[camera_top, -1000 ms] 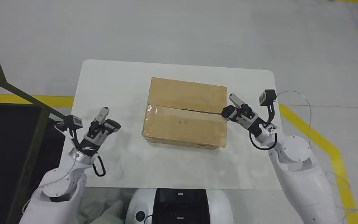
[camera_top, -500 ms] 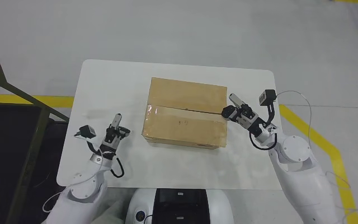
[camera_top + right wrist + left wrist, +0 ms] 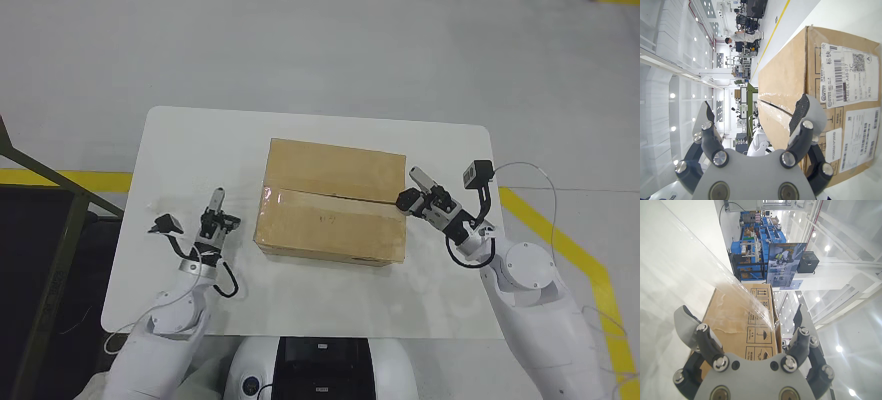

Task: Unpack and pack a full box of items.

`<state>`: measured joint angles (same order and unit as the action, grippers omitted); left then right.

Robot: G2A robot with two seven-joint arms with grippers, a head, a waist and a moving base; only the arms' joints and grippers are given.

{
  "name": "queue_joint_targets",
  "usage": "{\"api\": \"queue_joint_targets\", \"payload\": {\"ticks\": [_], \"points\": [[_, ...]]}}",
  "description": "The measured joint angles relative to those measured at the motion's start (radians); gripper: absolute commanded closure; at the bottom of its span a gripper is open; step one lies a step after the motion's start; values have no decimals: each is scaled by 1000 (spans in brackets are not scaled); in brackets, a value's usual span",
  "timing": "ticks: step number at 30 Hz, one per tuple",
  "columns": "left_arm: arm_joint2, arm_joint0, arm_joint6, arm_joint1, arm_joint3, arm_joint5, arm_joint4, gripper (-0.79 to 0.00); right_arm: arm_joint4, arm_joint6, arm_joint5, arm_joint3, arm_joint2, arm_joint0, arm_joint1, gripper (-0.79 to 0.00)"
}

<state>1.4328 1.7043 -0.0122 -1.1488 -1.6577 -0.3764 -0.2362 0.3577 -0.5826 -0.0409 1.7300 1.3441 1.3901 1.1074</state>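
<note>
Both apart: left pincer point(image 3: 221, 209), right pincer point(image 3: 410, 190); closed box point(image 3: 330, 200) between; barcode labels point(image 3: 848, 75) on end.

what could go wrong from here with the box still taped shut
The box is sealed by clear tape along its seam, so the open right claw at one end may slip or shove the box sideways. The open left claw could snag the clear strip standing off the box's other end.
</note>
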Motion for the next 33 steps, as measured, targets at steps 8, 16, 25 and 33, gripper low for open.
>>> {"api": "queue_joint_targets", "payload": {"ticks": [8,16,25,33], "points": [[-22,-44,-65,-17,46,-23,-5,-579,0,0,0,0,0,0,0,-785],[-1,-47,-103,-26,62,-13,-16,-188,0,0,0,0,0,0,0,-785],[19,-73,-111,-35,74,3,-13,0,0,0,0,0,0,0,0,-785],[18,-97,-121,-46,39,-34,-13,-139,0,0,0,0,0,0,0,-785]]}}
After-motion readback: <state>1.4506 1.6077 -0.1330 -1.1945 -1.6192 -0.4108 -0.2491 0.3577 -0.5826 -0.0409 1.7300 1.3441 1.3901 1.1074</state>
